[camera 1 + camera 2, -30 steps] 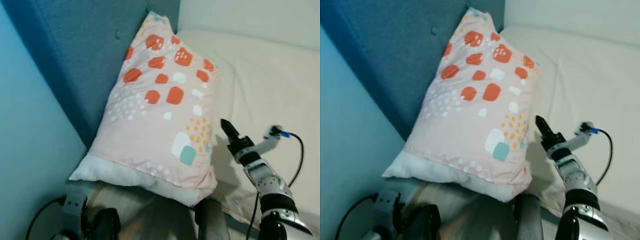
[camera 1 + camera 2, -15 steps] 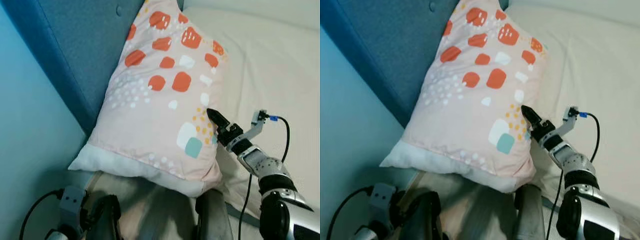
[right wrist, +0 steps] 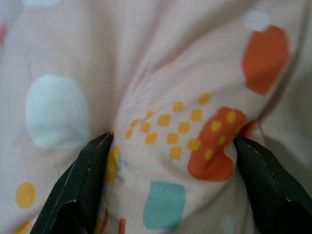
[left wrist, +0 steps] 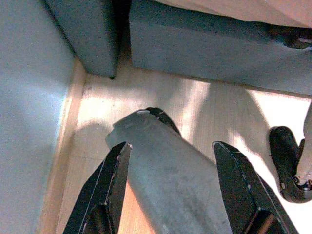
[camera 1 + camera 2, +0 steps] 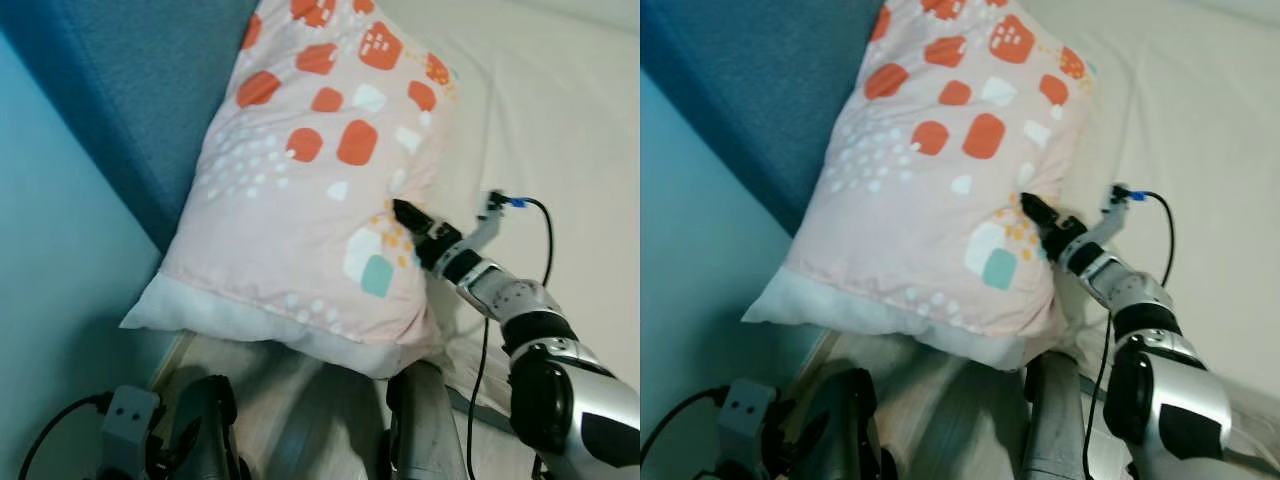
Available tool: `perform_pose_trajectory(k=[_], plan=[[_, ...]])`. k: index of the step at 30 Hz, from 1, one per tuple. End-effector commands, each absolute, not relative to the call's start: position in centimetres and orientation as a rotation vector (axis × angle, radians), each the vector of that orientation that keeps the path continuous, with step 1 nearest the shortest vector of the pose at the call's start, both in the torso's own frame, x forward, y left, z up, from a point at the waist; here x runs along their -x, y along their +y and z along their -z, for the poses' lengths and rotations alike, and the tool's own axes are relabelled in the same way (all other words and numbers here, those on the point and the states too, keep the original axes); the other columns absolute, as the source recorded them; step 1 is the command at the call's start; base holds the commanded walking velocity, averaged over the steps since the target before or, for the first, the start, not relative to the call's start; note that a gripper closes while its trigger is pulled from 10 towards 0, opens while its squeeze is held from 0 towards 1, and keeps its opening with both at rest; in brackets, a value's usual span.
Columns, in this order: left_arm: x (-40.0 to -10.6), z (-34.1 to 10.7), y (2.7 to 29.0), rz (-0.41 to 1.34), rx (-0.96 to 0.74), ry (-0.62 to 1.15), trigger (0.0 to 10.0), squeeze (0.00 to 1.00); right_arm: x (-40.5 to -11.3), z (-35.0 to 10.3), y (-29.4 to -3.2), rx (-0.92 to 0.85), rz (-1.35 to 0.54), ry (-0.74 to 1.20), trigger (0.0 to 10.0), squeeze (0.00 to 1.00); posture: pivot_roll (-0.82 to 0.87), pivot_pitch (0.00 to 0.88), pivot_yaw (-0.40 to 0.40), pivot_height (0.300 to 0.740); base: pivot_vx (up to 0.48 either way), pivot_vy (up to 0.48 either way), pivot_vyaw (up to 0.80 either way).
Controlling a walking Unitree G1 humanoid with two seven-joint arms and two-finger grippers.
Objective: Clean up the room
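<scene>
Now the right claw [image 5: 400, 212], hovering clear beside it a second ago, is pressed spread-fingered into the pale pink pillow with orange patches [image 5: 320, 170] propped against the blue headboard [image 5: 150, 90], so a grip seems imminent.

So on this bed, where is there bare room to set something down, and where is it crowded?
Bare sheet runs to the right of the pillow, beyond the right hand and its cable. The left is crowded: the pillow leans on the blue headboard, with the right hand's fingers pressed into its fabric. The left hand hangs over the wooden floor.
</scene>
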State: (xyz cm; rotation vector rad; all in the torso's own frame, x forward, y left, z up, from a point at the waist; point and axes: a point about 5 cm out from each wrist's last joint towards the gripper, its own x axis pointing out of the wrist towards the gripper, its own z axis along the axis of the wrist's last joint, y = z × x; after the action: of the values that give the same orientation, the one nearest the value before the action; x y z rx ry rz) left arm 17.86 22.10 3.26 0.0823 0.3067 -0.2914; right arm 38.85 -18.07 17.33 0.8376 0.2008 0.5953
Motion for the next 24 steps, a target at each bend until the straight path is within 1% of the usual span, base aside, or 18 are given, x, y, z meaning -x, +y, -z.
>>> perform_pose_trajectory(k=[1,4,5,8,11,12,13,15,18,20,22,23,24], plan=[[-16.8,-2.6,22.5,0.291,-0.085,0.363,10.0,0.00,-38.7,-16.5,-16.2,-0.803,-0.639,0.281,10.0,0.00,0.19,0.395,-0.019,0.486,0.000,0.000,0.00],[-16.9,-2.6,22.6,0.291,-0.086,0.364,10.0,0.00,-38.8,-16.6,-15.8,-0.793,-0.648,0.286,10.0,0.00,0.19,0.394,-0.020,0.486,0.000,0.000,0.00],[-16.9,-2.6,22.7,0.296,-0.096,0.364,10.0,0.00,-39.0,-16.9,-15.4,-0.779,-0.657,0.290,0.0,0.00,0.19,0.387,-0.022,0.486,0.000,0.000,0.00],[-16.8,-2.8,22.9,0.301,-0.107,0.369,10.0,0.00,-39.4,-18.1,-14.9,-0.768,-0.680,0.261,0.0,0.00,0.20,0.385,-0.023,0.486,0.000,0.000,0.00],[-16.8,-3.0,23.0,0.300,-0.109,0.375,10.0,0.00,-39.8,-19.5,-15.0,-0.761,-0.681,0.212,0.0,0.00,0.19,0.378,-0.024,0.486,0.000,0.000,0.00],[-16.9,-3.1,23.0,0.298,-0.110,0.378,10.0,0.00,-40.2,-20.9,-15.3,-0.756,-0.680,0.154,0.0,0.00,0.19,0.375,-0.026,0.486,0.000,0.000,0.00],[-16.9,-3.1,23.0,0.298,-0.110,0.378,10.0,0.00,-40.2,-20.9,-15.3,-0.756,-0.680,0.154,0.0,0.00,0.19,0.375,-0.026,0.486,0.000,0.000,0.00],[-17.0,-3.2,22.9,0.297,-0.111,0.377,10.0,0.00,-40.6,-23.0,-16.1,-0.765,-0.682,0.062,0.0,0.00,0.19,0.370,-0.031,0.486,0.000,0.000,0.00],[-17.3,-3.2,22.7,0.299,-0.112,0.368,10.0,0.00,-40.8,-25.0,-16.8,-0.778,-0.684,-0.035,0.0,0.00,0.19,0.363,-0.036,0.486,0.000,0.000,0.00],[-17.3,-3.2,22.7,0.299,-0.112,0.368,10.0,0.00,-40.8,-25.0,-16.8,-0.778,-0.684,-0.035,0.0,0.00,0.19,0.363,-0.036,0.486,0.000,0.000,0.00],[-17.5,-3.4,22.6,0.298,-0.112,0.360,10.0,0.00,-40.8,-25.6,-17.1,-0.786,-0.680,-0.074,0.0,0.00,0.19,0.361,-0.038,0.486,0.000,0.000,0.00],[-17.9,-3.7,22.5,0.294,-0.107,0.341,10.0,0.00,-40.9,-26.7,-17.7,-0.802,-0.655,-0.134,0.0,0.00,0.19,0.357,-0.041,0.486,0.000,0.000,0.00],[-17.9,-3.7,22.5,0.294,-0.107,0.341,10.0,0.00,-40.9,-26.7,-17.7,-0.802,-0.655,-0.134,0.0,0.00,0.19,0.357,-0.041,0.486,0.000,0.000,0.00]])
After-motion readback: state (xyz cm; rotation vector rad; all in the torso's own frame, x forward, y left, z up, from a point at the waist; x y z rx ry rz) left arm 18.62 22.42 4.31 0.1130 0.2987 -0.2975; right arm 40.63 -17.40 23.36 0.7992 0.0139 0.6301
